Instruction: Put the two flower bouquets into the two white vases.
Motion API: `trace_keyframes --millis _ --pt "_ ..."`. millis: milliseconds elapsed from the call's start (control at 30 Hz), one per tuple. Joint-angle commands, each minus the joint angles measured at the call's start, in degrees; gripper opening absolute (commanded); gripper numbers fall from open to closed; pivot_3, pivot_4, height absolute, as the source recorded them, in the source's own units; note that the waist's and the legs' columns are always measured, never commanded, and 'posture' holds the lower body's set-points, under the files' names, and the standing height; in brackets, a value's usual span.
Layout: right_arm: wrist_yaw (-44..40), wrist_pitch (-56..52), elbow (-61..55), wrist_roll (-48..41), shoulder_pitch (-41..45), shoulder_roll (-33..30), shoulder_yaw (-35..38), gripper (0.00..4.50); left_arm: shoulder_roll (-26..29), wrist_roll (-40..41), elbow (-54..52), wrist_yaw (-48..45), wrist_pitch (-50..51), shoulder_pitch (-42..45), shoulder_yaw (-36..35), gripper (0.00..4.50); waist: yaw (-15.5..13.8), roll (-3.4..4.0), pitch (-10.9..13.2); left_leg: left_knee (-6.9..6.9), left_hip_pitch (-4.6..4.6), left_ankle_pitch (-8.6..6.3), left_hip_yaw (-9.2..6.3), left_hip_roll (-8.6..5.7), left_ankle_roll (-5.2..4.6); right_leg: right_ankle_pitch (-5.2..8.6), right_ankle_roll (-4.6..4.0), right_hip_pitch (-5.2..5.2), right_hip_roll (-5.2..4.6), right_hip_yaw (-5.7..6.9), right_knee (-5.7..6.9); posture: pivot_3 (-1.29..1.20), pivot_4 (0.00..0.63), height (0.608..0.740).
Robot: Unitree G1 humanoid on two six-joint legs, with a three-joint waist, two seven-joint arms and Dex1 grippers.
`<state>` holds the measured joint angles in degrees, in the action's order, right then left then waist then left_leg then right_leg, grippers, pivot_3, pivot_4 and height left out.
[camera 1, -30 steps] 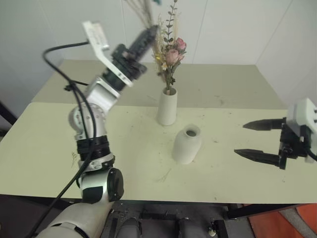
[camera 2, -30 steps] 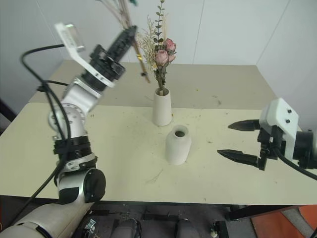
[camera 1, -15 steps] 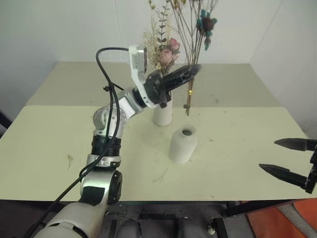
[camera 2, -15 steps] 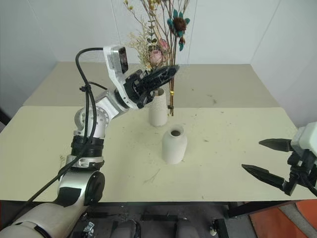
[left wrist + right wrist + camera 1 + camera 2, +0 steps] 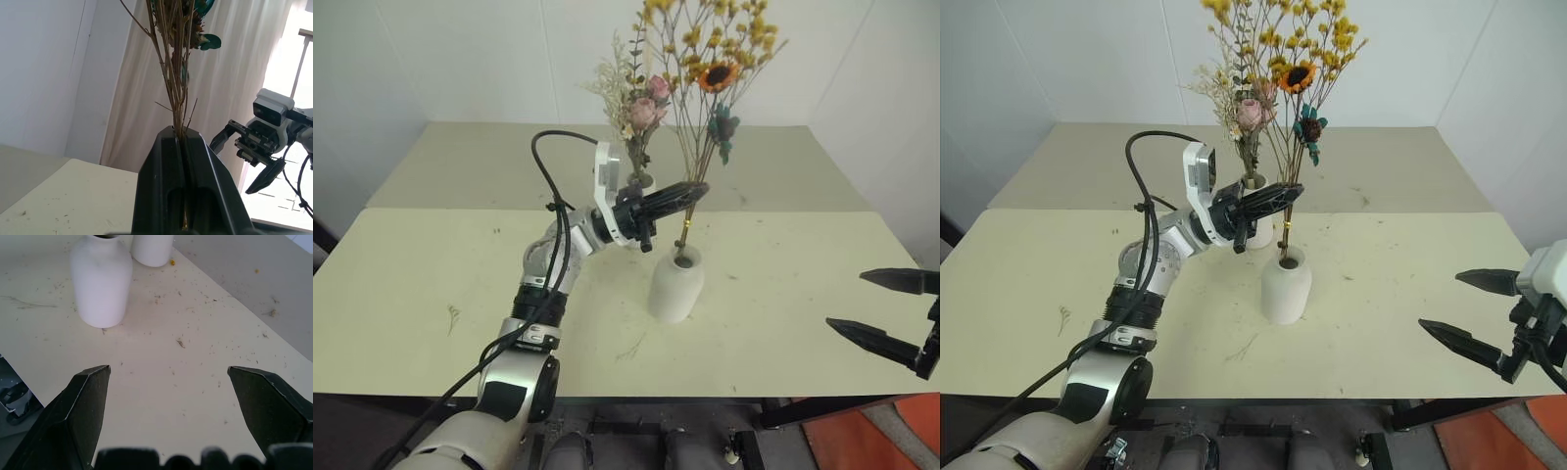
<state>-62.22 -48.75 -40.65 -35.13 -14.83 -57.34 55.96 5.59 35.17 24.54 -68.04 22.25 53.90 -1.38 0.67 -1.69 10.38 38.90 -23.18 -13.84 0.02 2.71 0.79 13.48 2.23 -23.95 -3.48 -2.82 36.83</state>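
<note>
My left gripper [image 5: 693, 192] is shut on the stems of the yellow-orange bouquet with the small sunflower [image 5: 719, 74]. It holds the bouquet upright over the short, fat white vase [image 5: 674, 290], and the stem ends sit at the vase's narrow mouth. The left wrist view shows the black fingers [image 5: 164, 161] pressed together around the thin stems [image 5: 178, 98]. The cream-and-pink bouquet [image 5: 643, 108] stands in the tall slim white vase [image 5: 151, 247], just behind my left gripper. Far out by the table's right edge, my right gripper [image 5: 847, 300] hangs open and empty.
Both vases stand near the middle of the pale yellow table [image 5: 421, 284], with small plant crumbs scattered around them. A second table of a greyer, darker beige adjoins it at the back, against white walls.
My left gripper has come down and to the right with the yellow bouquet, turning it upright, so the stem ends now meet the short vase's mouth. The right gripper pulled back to the right, then stayed still.
</note>
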Motion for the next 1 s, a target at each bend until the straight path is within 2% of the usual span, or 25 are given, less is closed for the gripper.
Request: trace_keyframes --millis 33,267,600,733,1000 --pt "0.9 1.6 0.1 -0.1 0.5 -0.4 1.9 4.5 -0.7 -1.9 0.8 -1.9 -3.6 0.0 1.0 0.02 0.0 0.0 0.0 0.0 0.0 0.0 0.0 0.0 0.0 0.0 0.0 0.0 0.0 0.0 0.0 0.0 0.15 0.74" --pt "2.0 2.8 0.2 0.2 0.5 -0.2 0.8 4.5 -2.6 -3.9 3.3 -3.1 -7.1 -0.4 1.4 0.02 0.0 0.0 0.0 0.0 -0.01 0.0 0.0 0.0 0.0 0.0 0.0 0.0 0.0 0.0 -0.01 0.0 0.15 0.74" --pt "1.6 4.2 0.8 -1.0 0.3 0.2 0.4 4.5 -1.4 -3.3 -1.3 -5.8 -5.7 -3.4 2.5 0.02 0.0 0.0 0.0 0.0 -0.01 0.0 0.0 0.0 0.0 0.0 0.0 -0.01 0.0 0.0 0.01 0.0 0.15 0.74" --pt "1.8 4.5 1.4 -1.0 1.0 -0.2 -0.2 4.5 -0.7 -3.8 -3.0 -5.7 -5.6 -4.6 2.8 1.04 0.0 0.0 0.0 0.0 0.0 0.0 -0.01 0.0 0.0 0.0 0.0 0.0 0.0 0.0 0.0 0.0 0.15 0.74" --pt "1.7 5.8 2.7 -0.8 2.1 -0.7 -1.9 4.5 4.9 -7.1 -6.0 -5.4 -3.8 -5.4 5.3 3.66 0.1 0.01 0.0 0.0 0.01 0.0 -0.01 0.01 0.0 0.0 0.0 0.0 0.0 -0.01 0.03 0.0 0.15 0.74"
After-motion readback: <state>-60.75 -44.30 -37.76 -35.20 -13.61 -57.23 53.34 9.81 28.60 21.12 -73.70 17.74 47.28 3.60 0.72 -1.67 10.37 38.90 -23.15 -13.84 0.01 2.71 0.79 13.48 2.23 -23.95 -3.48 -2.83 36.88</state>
